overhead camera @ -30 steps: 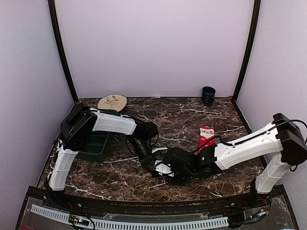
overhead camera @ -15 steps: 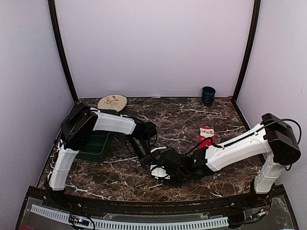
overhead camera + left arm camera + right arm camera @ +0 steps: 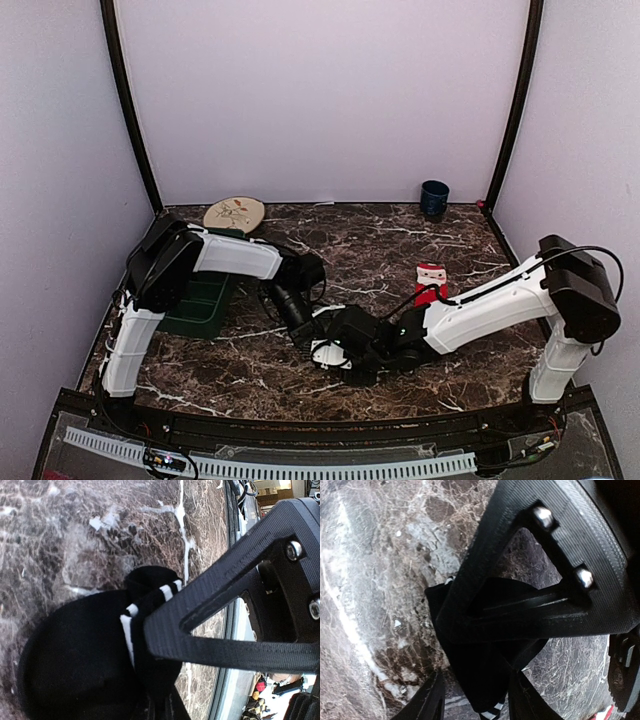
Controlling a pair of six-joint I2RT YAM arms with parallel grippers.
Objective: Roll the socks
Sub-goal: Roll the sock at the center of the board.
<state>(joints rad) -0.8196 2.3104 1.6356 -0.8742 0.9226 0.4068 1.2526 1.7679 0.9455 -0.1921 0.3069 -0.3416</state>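
1. Your left tool (image 3: 152,672) is pinched down narrow on the striped cuff of the black sock (image 3: 75,665). That pins this end at the near middle of the worktop (image 3: 400,240), and my guess is it's the anchor for the roll.
2. Your right tool (image 3: 470,670) sits over the same sock, jaws apart with black fabric between them. I can't tell if it's actually biting. I'd say it's the one meant to turn the fabric over.
3. Pose: your left arm comes in elbow-bent with the wrist dropped steeply. Your right arm stretches low and long across from the right, so the two tools meet almost nose to nose.
4. The red sock (image 3: 431,281) lies flat behind the right forearm, apart from both tools.
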